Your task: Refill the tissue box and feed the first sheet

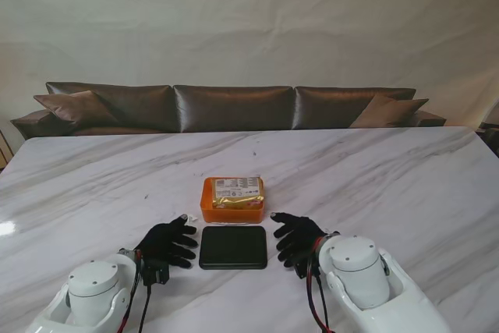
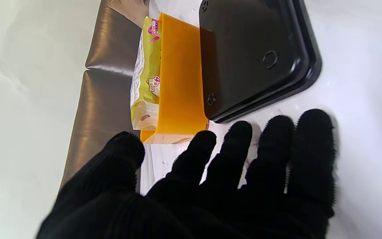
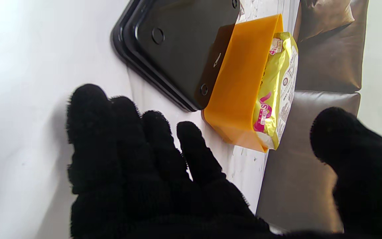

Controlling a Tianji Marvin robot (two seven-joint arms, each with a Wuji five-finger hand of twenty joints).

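Note:
An orange tissue box [image 1: 231, 210] sits at the table's middle with a yellow wrapped tissue pack [image 1: 237, 191] lying in it. The pack [image 2: 146, 73] sticks out past the orange wall [image 2: 181, 79], as the right wrist view also shows for the pack [image 3: 277, 86] and box [image 3: 240, 86]. A flat black lid [image 1: 232, 246] lies just nearer to me than the box, seen too as the lid [image 2: 257, 49] and the lid [image 3: 184, 43]. My left hand [image 1: 166, 244] hovers open left of the lid. My right hand [image 1: 298, 237] hovers part open right of it. Neither hand touches anything.
The white marble table [image 1: 390, 185] stretches wide on all sides. A dark brown sofa [image 1: 234, 107] with cushions stands beyond the far edge, in front of a pale curtain.

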